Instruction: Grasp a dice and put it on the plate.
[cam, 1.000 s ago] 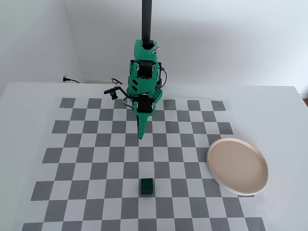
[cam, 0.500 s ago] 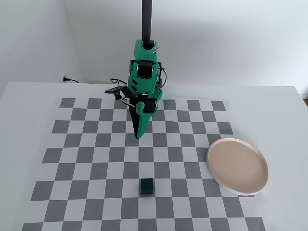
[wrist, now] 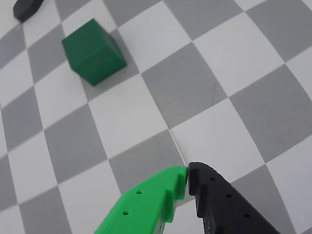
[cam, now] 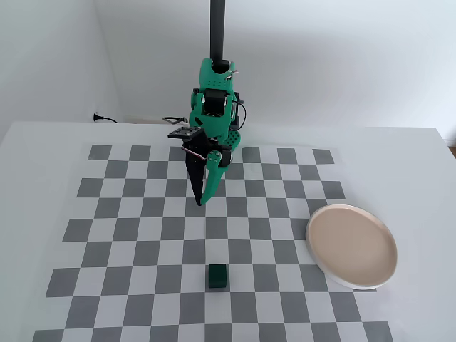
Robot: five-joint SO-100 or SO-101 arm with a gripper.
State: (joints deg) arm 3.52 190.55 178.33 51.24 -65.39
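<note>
The dice is a small dark green cube on the checkered mat near its front edge; in the wrist view it lies at the upper left. My gripper hangs above the mat's middle, several squares behind the dice, with its tips pointing down. In the wrist view the gripper has its green and black fingertips touching, shut and empty. The beige-pink plate lies at the mat's right edge, empty; it is out of the wrist view.
The checkered mat covers a white table against white walls. Cables run along the back edge behind the arm's base. A dark object shows at the wrist view's top left corner.
</note>
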